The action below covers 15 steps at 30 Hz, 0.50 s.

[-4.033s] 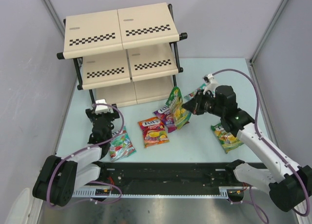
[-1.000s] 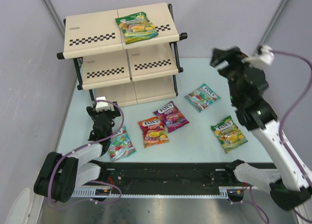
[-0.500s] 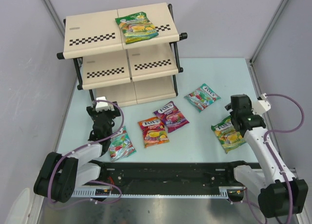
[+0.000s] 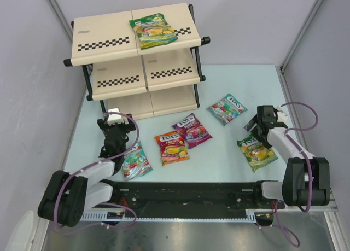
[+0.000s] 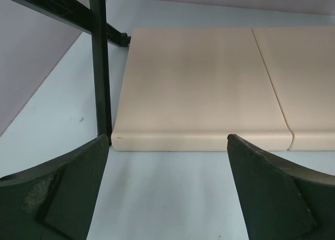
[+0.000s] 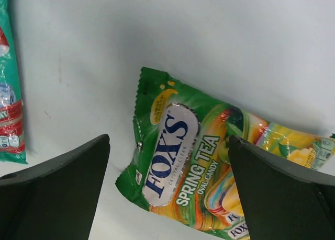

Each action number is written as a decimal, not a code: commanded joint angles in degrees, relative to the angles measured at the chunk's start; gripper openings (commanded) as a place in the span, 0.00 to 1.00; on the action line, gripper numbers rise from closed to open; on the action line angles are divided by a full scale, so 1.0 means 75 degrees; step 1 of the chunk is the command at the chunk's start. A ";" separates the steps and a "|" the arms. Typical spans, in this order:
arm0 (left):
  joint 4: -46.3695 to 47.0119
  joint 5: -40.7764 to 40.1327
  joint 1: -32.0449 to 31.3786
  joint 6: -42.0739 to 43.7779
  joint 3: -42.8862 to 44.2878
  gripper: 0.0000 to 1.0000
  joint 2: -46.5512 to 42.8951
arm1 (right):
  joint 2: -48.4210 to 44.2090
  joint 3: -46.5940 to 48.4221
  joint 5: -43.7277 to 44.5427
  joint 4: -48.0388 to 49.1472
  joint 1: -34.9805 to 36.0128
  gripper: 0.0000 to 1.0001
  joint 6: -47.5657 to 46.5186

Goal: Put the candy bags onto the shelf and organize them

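- Top view – the shelf [image 4: 109,43] stands at the far left of the table [image 4: 229,81]. One green-yellow bag [image 4: 154,32] already lies on its top tier, on the right-hand panel.
- The other five lie flat on the table: a teal bag [image 4: 227,109], the purple-pink bag [image 4: 191,129], the red-orange bag [image 4: 171,147], a second teal bag [image 4: 135,161] and a second green-yellow bag [image 4: 257,150].
- The right gripper [image 4: 258,125] sits just beside the second green-yellow bag, between it and the teal bag. The left gripper [image 4: 114,132] is near the shelf's lowest tier, with the second teal bag right next to its arm.
- Left wrist view – the left gripper [image 5: 167,138] has its fingers spread wide with nothing between them. It faces the beige bottom panel [image 5: 204,88] and a black frame post [image 5: 99,62].
- Right wrist view – the right gripper [image 6: 167,140] is also wide apart and holding nothing. It's over the second green-yellow bag [image 6: 209,172], which reads "FOX'S SPRING TEA". The edge of the teal bag [image 6: 10,93] pokes in at the left.
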 commanded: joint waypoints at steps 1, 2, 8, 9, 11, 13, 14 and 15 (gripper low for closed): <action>0.0138 0.0123 0.0035 -0.0164 0.0179 1.00 -0.0068 | 0.0295 0.0062 0.0178 0.0547 0.0215 1.00 -0.0590; 0.0126 0.0123 0.0047 -0.0164 0.0191 1.00 -0.0056 | 0.0378 0.0063 0.0225 0.0547 0.0216 0.99 -0.0695; 0.0126 0.0123 0.0035 -0.0164 0.0191 1.00 -0.0068 | 0.1091 0.0133 0.0108 0.0757 0.0239 0.86 -0.1059; 0.0126 0.0134 0.0035 -0.0164 0.0179 1.00 -0.0068 | 0.1198 0.0121 0.0062 0.0781 0.0251 0.79 -0.1140; 0.0138 0.0135 0.0035 -0.0152 0.0191 1.00 -0.0080 | 0.1397 0.0133 -0.0091 0.0851 0.0251 0.57 -0.1188; 0.0126 0.0123 0.0035 -0.0152 0.0179 1.00 -0.0080 | 0.1433 0.0133 -0.0371 0.0875 0.0251 0.36 -0.1258; 0.0138 0.0123 0.0035 -0.0140 0.0179 1.00 -0.0068 | 0.1317 0.0121 -0.0407 0.0875 0.0274 0.16 -0.1258; 0.0126 0.0111 0.0035 -0.0140 0.0179 1.00 -0.0056 | 0.1211 0.0133 -0.0443 0.0864 0.0274 0.07 -0.1235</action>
